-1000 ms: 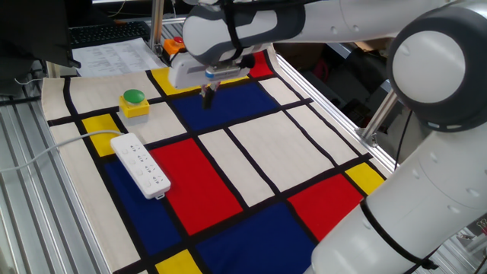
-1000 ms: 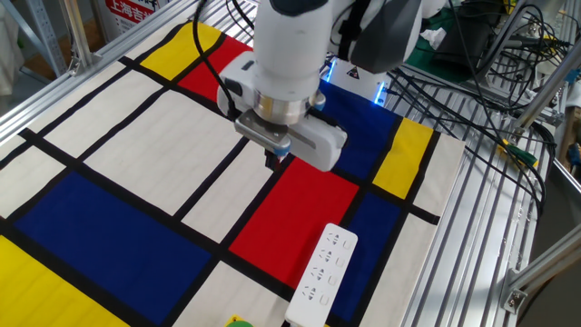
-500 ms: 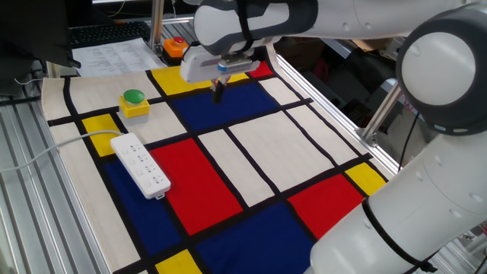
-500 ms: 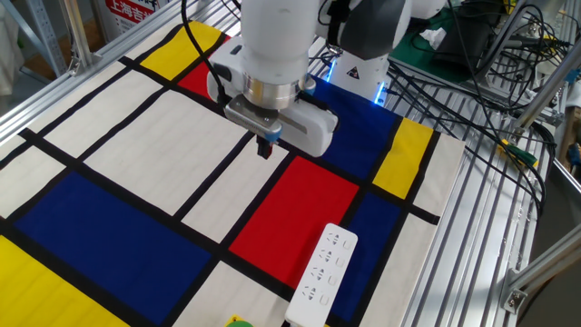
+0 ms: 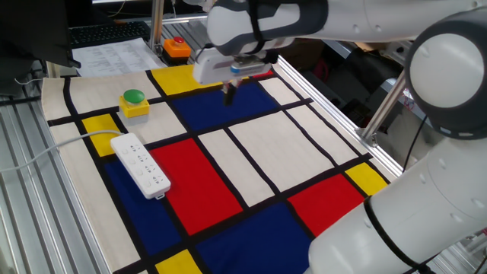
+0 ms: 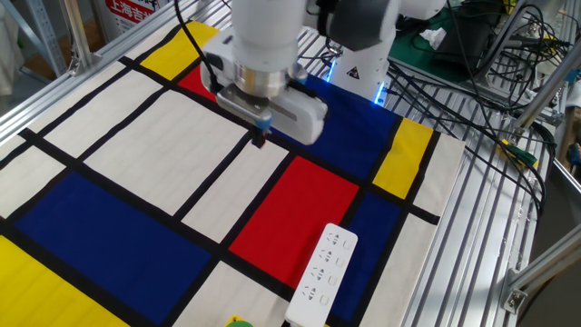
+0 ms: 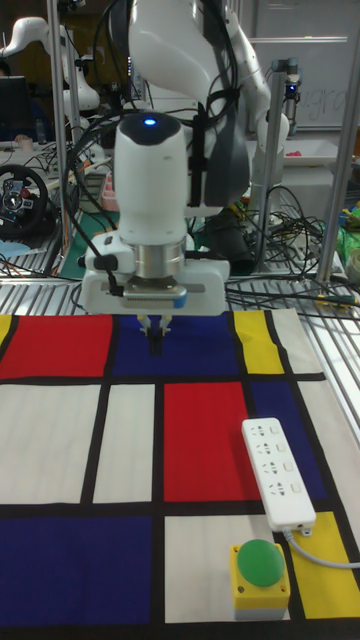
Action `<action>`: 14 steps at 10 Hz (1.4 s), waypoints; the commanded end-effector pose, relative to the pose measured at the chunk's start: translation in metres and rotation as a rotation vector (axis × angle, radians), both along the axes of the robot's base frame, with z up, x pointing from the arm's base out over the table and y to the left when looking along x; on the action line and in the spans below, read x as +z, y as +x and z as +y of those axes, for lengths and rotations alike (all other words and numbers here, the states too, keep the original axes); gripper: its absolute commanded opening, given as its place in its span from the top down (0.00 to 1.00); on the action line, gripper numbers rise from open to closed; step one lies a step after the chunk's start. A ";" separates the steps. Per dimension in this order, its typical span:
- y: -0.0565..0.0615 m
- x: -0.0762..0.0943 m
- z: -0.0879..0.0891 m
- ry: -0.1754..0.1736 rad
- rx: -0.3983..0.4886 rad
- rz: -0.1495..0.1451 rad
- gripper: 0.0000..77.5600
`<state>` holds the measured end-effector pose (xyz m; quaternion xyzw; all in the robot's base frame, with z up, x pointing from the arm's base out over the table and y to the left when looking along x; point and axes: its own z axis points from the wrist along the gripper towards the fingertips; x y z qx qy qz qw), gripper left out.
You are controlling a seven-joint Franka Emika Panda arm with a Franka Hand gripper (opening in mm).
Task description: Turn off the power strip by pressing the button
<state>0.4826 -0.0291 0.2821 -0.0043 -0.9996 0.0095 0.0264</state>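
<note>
Strip: your power strip (image 5: 141,165) lies flat near the front-left of the cloth (image 5: 251,164), across a red and a blue patch, cable (image 5: 46,149) running off the left edge.
Button: its switch is too small for you to pick out.
Green button (image 5: 135,103): on a yellow base, just behind the strip.
Gripper (image 5: 230,93): hangs over the blue patch, well apart from the strip, fingers pointing down; they are closed.
Red button (image 5: 176,46): orange base, at the far edge.
</note>
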 end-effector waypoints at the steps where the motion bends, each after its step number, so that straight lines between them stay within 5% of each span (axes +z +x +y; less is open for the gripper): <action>1: -0.005 0.001 -0.003 0.005 -0.009 0.006 0.98; 3: -0.005 0.001 -0.003 0.004 -0.013 0.006 0.98; 5: -0.005 0.001 -0.003 -0.008 0.003 0.036 0.98; 7: -0.005 0.001 -0.003 -0.058 0.019 0.044 0.98; 14: -0.023 0.033 -0.014 0.015 -0.011 0.035 0.98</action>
